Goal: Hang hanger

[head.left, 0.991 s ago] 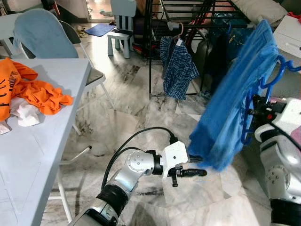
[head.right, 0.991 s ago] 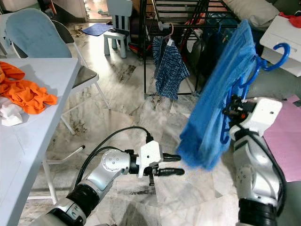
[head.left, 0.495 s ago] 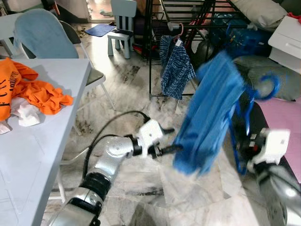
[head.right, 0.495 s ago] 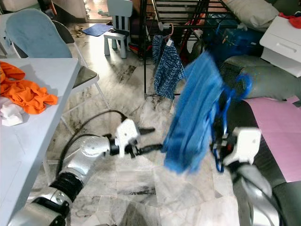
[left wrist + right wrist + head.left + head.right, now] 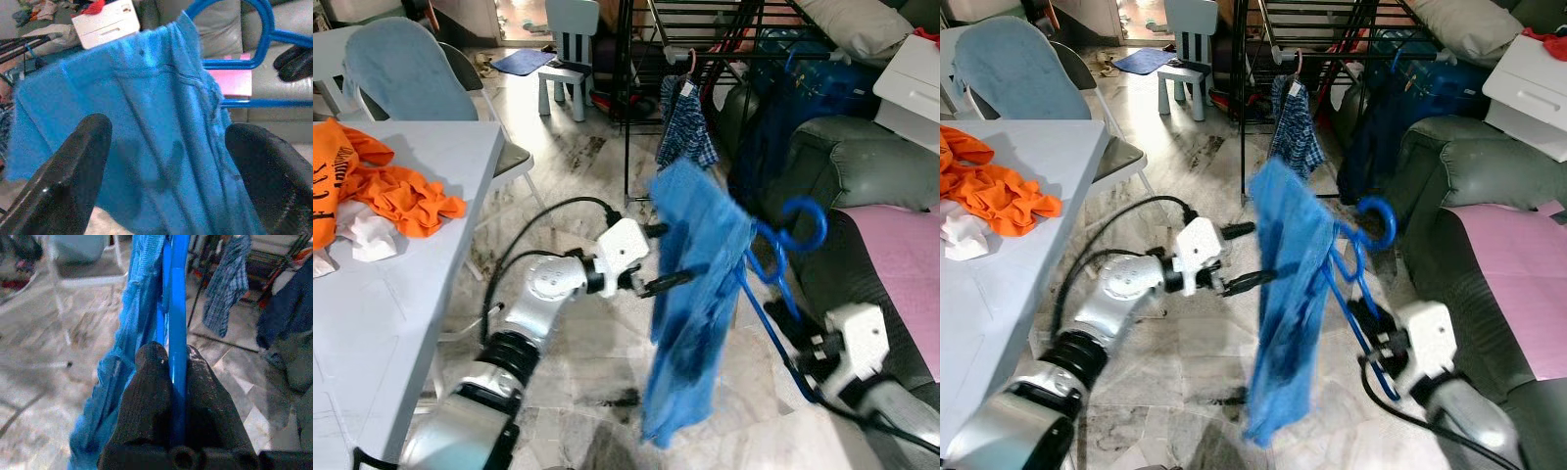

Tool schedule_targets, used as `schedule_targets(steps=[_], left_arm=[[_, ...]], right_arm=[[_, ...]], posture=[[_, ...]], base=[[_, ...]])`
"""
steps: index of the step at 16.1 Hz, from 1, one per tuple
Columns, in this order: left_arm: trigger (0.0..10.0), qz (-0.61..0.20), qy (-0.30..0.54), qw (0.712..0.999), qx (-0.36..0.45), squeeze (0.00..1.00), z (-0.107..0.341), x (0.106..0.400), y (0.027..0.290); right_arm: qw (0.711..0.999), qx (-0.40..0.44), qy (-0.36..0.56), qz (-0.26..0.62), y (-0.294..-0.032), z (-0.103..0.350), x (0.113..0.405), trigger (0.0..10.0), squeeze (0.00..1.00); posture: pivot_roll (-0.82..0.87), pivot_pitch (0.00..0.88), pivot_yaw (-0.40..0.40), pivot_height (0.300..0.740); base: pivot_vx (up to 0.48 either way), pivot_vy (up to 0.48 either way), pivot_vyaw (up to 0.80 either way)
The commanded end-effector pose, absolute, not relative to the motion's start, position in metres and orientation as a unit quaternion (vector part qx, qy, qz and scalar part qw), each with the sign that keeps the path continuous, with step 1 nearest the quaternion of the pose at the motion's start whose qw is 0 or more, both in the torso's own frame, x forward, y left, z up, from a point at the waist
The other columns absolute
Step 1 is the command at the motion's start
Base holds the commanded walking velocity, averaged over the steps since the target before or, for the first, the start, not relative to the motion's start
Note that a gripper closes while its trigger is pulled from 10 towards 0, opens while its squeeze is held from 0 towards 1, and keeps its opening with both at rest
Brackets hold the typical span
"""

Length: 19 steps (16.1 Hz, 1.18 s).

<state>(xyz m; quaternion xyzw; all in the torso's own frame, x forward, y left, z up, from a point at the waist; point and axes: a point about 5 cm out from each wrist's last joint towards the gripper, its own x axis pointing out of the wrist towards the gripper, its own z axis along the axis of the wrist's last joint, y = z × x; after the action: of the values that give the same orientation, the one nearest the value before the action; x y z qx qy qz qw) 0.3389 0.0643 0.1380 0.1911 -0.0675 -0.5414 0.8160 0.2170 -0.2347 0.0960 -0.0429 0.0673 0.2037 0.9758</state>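
A blue hanger [image 5: 781, 227] carries a blue garment [image 5: 690, 323] that hangs down over the marble floor. My right gripper [image 5: 800, 351] is low on the right, shut on the hanger's straight bar [image 5: 177, 328], and holds the hanger tilted with its hook up. My left gripper [image 5: 675, 253] reaches in from the left and is open. Its fingers [image 5: 73, 166] stand on either side of the garment's [image 5: 146, 117] upper edge. The black drying rack [image 5: 636, 59] stands behind, with a plaid shirt [image 5: 683, 122] hung on it.
A grey table [image 5: 401, 294] on the left holds an orange cloth [image 5: 382, 191], with a chair [image 5: 401, 73] behind it. A grey-green sofa [image 5: 862, 166] with a pink cover [image 5: 911, 255] is on the right. A dark blue garment [image 5: 773, 127] hangs on the rack.
My right arm has dropped low and tipped the hanger over, swinging the garment left. My left gripper has risen a little to the garment's upper edge.
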Motion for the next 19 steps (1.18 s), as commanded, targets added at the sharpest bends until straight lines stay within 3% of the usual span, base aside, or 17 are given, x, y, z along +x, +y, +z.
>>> schedule_targets(steps=[1, 4, 9, 13, 16, 17, 19], left_arm=[[10.0, -0.559, -0.083, 0.794, 0.224, 1.00, 0.149, 0.341, 0.063], [10.0, -0.566, -0.059, 0.771, 0.284, 1.00, 0.140, 0.343, 0.080], [10.0, -0.597, -0.015, 0.703, 0.387, 1.00, 0.109, 0.329, 0.094], [10.0, -0.606, -0.013, 0.691, 0.394, 1.00, 0.102, 0.326, 0.090], [10.0, -0.593, -0.022, 0.698, 0.400, 1.00, 0.108, 0.331, 0.090], [10.0, -0.592, -0.022, 0.698, 0.403, 0.83, 0.108, 0.332, 0.091], [10.0, -0.593, -0.022, 0.696, 0.404, 0.75, 0.108, 0.332, 0.091]], right_arm=[[0.972, -0.058, 0.052, 0.221, -0.241, 0.107, 0.213, 10.0, 0.00], [0.950, -0.090, 0.108, 0.279, -0.253, 0.100, 0.191, 10.0, 0.00], [0.915, -0.094, 0.156, 0.361, -0.259, 0.107, 0.168, 10.0, 0.00], [0.879, -0.098, 0.189, 0.426, -0.253, 0.109, 0.162, 10.0, 0.00], [0.874, -0.107, 0.199, 0.430, -0.256, 0.107, 0.163, 10.0, 0.00], [0.875, -0.110, 0.197, 0.429, -0.256, 0.108, 0.165, 10.0, 0.00], [0.885, -0.122, 0.189, 0.407, -0.259, 0.106, 0.172, 10.0, 0.00]], posture=[[0.03, 0.000, -0.065, 0.740], [0.03, 0.000, -0.057, 0.740], [0.01, 0.000, -0.051, 0.740], [0.02, 0.000, -0.055, 0.740], [0.02, 0.000, -0.057, 0.740], [0.02, 0.000, -0.059, 0.740], [0.02, 0.000, -0.058, 0.740]], base=[[0.000, 0.000, 0.00], [0.000, 0.000, 0.00], [0.000, 0.000, 0.00], [0.000, 0.000, 0.00], [0.000, 0.000, 0.00], [0.000, 0.000, 0.00], [0.000, 0.000, 0.00]])
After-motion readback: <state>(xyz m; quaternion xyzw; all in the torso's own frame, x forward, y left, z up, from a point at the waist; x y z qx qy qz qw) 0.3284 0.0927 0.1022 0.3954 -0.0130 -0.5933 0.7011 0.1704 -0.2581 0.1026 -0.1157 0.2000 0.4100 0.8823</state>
